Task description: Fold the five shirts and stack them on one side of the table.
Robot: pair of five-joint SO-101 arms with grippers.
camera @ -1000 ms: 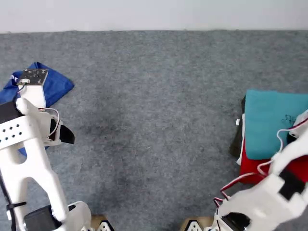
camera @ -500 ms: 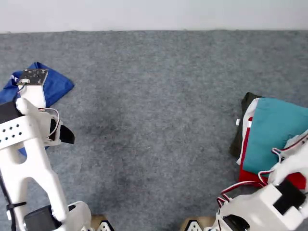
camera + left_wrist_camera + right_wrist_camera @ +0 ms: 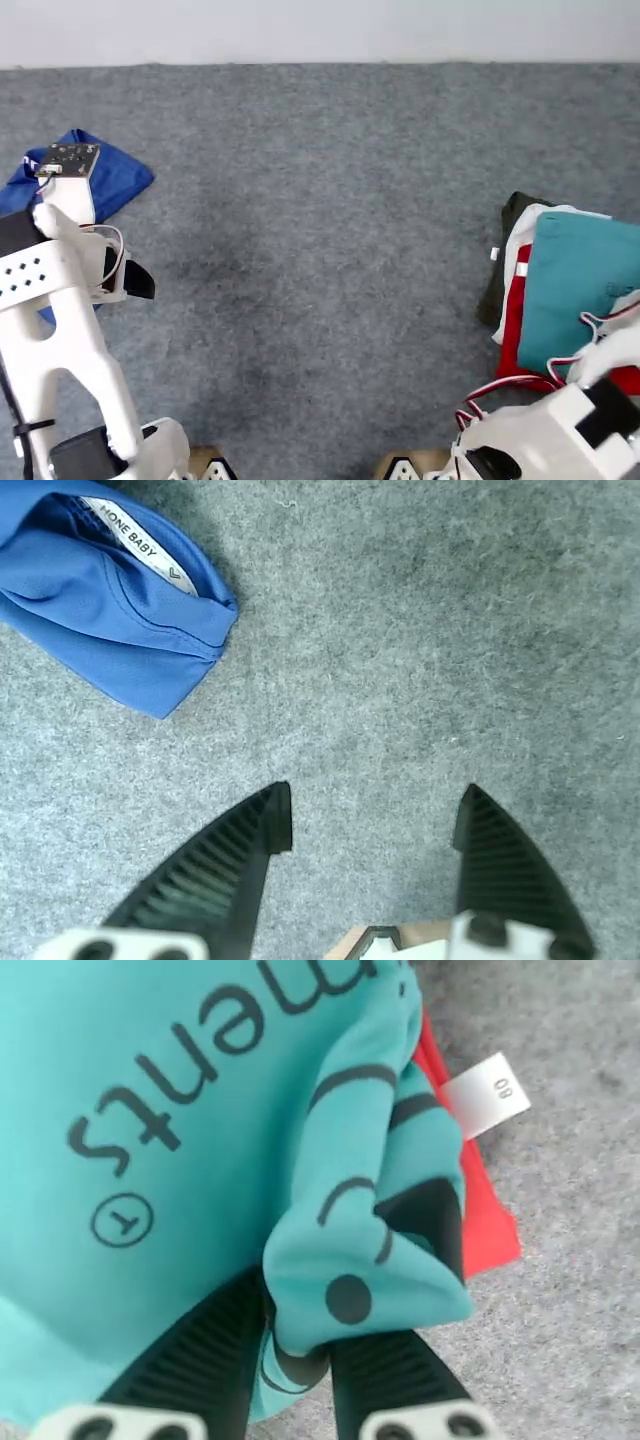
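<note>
**Stack, right side of the table.** Four shirts lie stacked at the right edge of the table. The teal shirt is on top, over a red shirt, a white shirt and a dark shirt.

**Right hand.** The right hand is closed narrow on a bunched fold of the teal shirt. The fold is pinched between both fingers, with the red shirt showing just beside it.

**Change.** One second ago the teal shirt lay toward the far side of the stack and hid most of the layers below. Since then the right arm has drawn back toward the near edge. The teal shirt has slid with it to the near right. The white and dark shirts now show along the far-left side of the stack. The lower layers appear to have stayed in place.

**Left hand.** The left hand is spread wide and holds nothing. It hangs over bare table just beside the blue shirt and has not moved.

**Meaning for the task.**
- The top layer is now more nearly in line with the stack. It probably needs to be let go.
- The blue shirt lies crumpled at the far left, well apart from the stack. It is judged to be the one shirt not yet folded and stacked.
</note>
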